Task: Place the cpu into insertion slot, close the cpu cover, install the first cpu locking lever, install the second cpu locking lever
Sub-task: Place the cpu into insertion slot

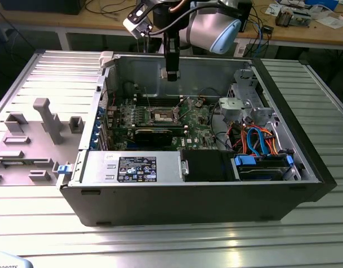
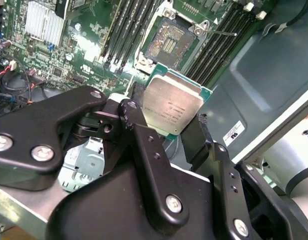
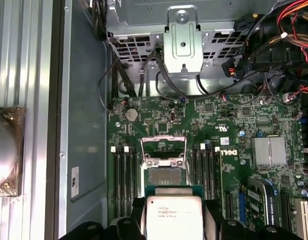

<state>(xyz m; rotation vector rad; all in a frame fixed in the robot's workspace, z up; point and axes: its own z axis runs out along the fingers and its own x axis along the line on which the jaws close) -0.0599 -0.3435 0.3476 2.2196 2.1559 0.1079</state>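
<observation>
The claw (image 2: 166, 120) is clamped on the edges of the cpu (image 2: 173, 102), holding it above the motherboard (image 3: 214, 117), apart from the bare insertion slot (image 2: 169, 44). The cpu cover (image 3: 164, 148) stands raised, so I judge the insertion not finished yet.

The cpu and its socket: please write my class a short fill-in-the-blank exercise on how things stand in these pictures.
1. The tool is ____ on the cpu, holding it above the board.
2. The insertion slot is ____, with no chip in it.
3. The cpu cover is swung ____.
4. The motherboard is ____ in colour.

Missing words: shut; empty; open; green.
</observation>
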